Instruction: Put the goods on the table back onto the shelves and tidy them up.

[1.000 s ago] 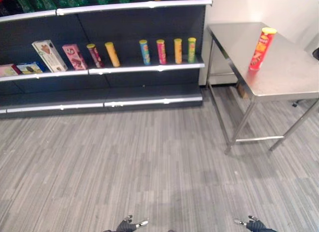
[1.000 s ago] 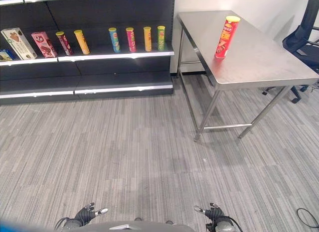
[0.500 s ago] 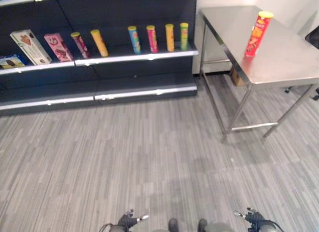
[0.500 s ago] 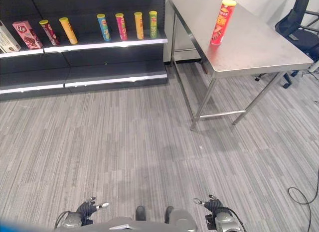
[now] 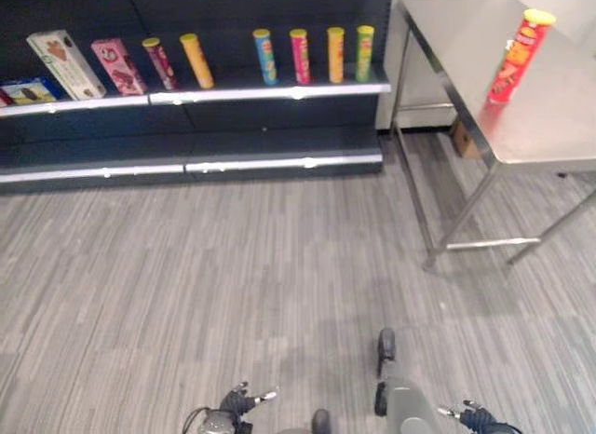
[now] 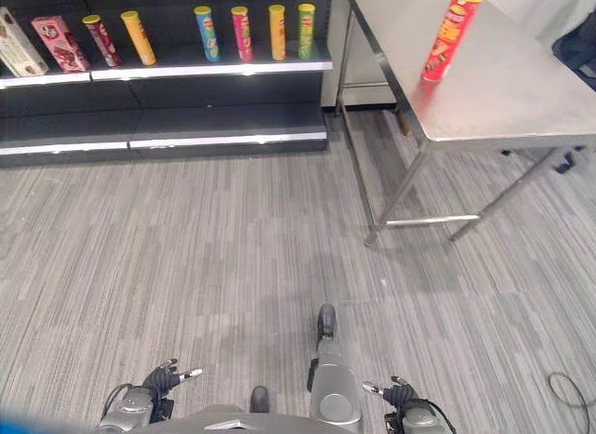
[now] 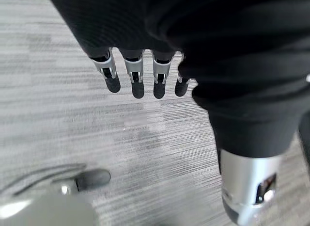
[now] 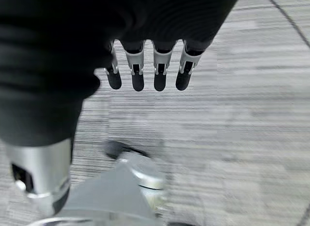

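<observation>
On the table [image 6: 521,89], red can [image 6: 445,35] stands near the edge; both hands [image 6: 168,376] [image 6: 399,393] hang spread, empty; a clumsy grasp could topple it.

The worktop [image 6: 521,99] looks like brushed steel with a dull sheen, the red can [image 6: 445,35] on it is glossy (cardboard, probably), and the floor [image 5: 233,266] is matt grey streaked carpet.

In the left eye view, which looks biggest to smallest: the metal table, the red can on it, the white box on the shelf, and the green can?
1. Table
2. Red can and white box: look alike, and their distances differ, so unranked
3. Green can
</observation>
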